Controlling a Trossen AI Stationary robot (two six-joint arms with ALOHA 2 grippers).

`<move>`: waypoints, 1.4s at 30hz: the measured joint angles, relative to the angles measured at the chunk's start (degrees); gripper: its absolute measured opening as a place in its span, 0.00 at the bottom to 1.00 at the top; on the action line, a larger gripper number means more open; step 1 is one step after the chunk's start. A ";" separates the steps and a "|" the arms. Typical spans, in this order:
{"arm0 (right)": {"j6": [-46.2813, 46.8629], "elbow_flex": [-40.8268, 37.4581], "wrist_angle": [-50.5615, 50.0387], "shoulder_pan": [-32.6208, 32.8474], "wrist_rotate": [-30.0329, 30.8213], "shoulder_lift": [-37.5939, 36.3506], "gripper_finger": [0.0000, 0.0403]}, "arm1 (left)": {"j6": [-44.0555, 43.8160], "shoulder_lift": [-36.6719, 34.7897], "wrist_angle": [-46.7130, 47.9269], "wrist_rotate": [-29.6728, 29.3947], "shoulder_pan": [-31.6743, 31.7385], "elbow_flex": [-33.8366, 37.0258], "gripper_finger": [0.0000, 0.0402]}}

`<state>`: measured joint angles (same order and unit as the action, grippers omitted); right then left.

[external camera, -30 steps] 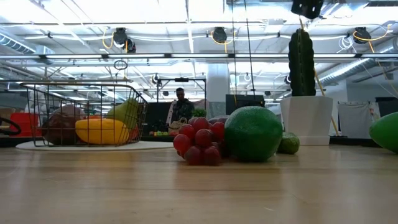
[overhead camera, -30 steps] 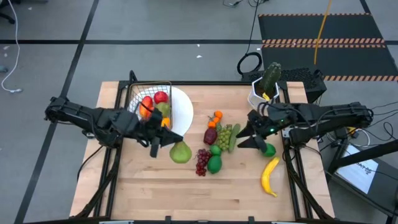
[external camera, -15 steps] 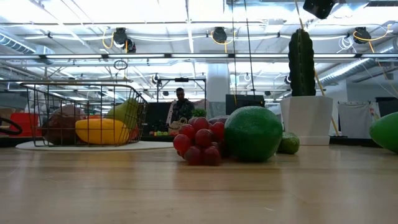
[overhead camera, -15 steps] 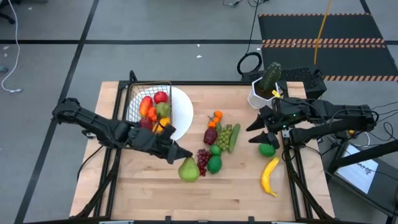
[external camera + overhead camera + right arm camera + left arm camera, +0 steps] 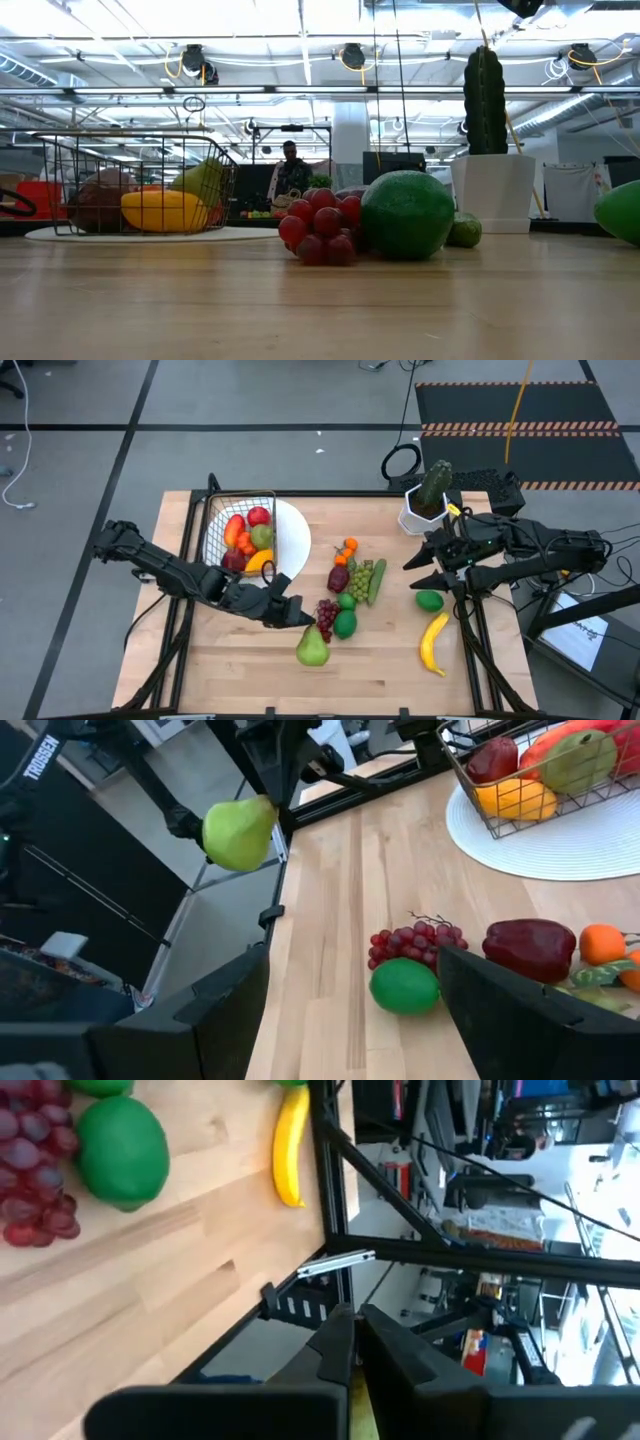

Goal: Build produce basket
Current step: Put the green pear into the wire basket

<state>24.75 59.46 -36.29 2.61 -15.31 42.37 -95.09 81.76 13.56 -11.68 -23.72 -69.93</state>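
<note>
My left gripper (image 5: 303, 622) is shut on a green pear (image 5: 312, 650) over the table's near middle; the right wrist view shows the pear (image 5: 240, 832) in the air. The wire basket (image 5: 240, 525) stands on a white plate (image 5: 295, 540) and holds an apple, a pear and orange and yellow fruit. Red grapes (image 5: 326, 618), a lime (image 5: 345, 624), a second lime (image 5: 430, 600) and a banana (image 5: 433, 643) lie on the table. My right gripper (image 5: 412, 576) hovers open at the right, beside the second lime. My left gripper has the pear by its narrow stem end (image 5: 268, 808), pinched between the shut fingers. It comes from the table's left, slanting down. The pear hangs below the fingers, clear of the table. In its own wrist view only a yellowish sliver (image 5: 355, 1402) shows between the fingers.
A dark red bell pepper (image 5: 339, 577), green grapes (image 5: 358, 582), a cucumber (image 5: 378, 580) and small oranges (image 5: 348, 547) cluster mid-table. A cactus in a white pot (image 5: 425, 495) stands far right. Bare wood lies along the near edge.
My left gripper has carried the pear from beside the plate toward the table's near edge and right, sinking somewhat while its wrist rolled; the pear stays clear of the table. My right gripper has drawn back toward the right edge, still open.
</note>
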 joint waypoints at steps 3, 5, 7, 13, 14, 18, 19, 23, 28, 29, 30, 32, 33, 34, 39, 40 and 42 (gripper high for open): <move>0.02 0.00 0.00 0.00 0.00 0.04 0.70 | -0.01 0.78 -0.25 0.01 0.24 -0.02 0.05; 0.02 0.00 0.03 0.00 0.02 0.13 0.70 | 0.65 0.89 0.10 0.03 0.19 0.00 0.04; 0.02 0.00 0.06 0.00 0.05 0.20 0.70 | 1.49 0.77 0.10 0.02 0.17 0.00 0.02; 0.02 0.00 1.97 0.01 3.18 0.85 0.70 | 5.43 0.76 0.27 0.02 0.17 0.00 0.04; 0.02 0.00 2.25 0.00 3.93 1.08 0.70 | 6.48 0.76 0.29 0.02 0.17 0.00 0.05; 0.05 0.00 3.36 0.00 7.03 2.02 0.70 | 11.68 0.76 0.24 0.04 0.37 0.00 0.05; 0.35 0.00 4.00 0.00 7.82 2.25 0.70 | 13.14 0.76 0.02 0.09 0.49 0.00 0.04; 5.05 0.00 6.47 0.00 8.47 3.45 0.70 | 19.81 0.76 -1.49 0.32 1.02 0.00 0.02; 12.86 0.00 8.70 0.05 12.38 5.32 0.70 | 33.27 0.76 -4.82 3.60 2.67 0.00 0.05; 14.27 0.00 8.98 0.07 12.55 5.72 0.70 | 35.51 0.75 -5.24 4.36 3.07 0.00 0.05; 15.66 0.00 9.39 0.09 12.54 6.16 0.70 | 37.61 0.73 -5.47 4.80 3.45 0.00 0.05; 18.70 0.00 10.18 0.11 12.51 7.08 0.70 | 41.79 0.71 -5.75 6.42 4.23 0.00 0.03; 20.37 0.00 10.33 0.13 12.50 7.46 0.70 | 43.96 0.71 -5.98 7.36 4.63 0.00 0.02; 22.08 0.00 10.69 0.11 12.47 7.98 0.70 | 46.27 0.71 -6.28 7.96 4.99 -0.02 0.02; 28.94 0.00 12.03 0.11 12.34 10.09 0.70 | 59.31 0.71 -8.40 9.27 6.56 0.00 0.05; 30.09 0.00 12.02 0.11 12.33 10.49 0.70 | 62.85 0.71 -9.33 9.27 6.82 0.00 0.05; 32.06 0.00 12.02 0.22 12.31 11.19 0.70 | 70.06 0.71 -11.41 9.27 7.26 0.00 0.04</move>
<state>56.82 59.46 -24.27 2.83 -3.01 53.56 -25.03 82.48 2.15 -2.42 -16.47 -69.93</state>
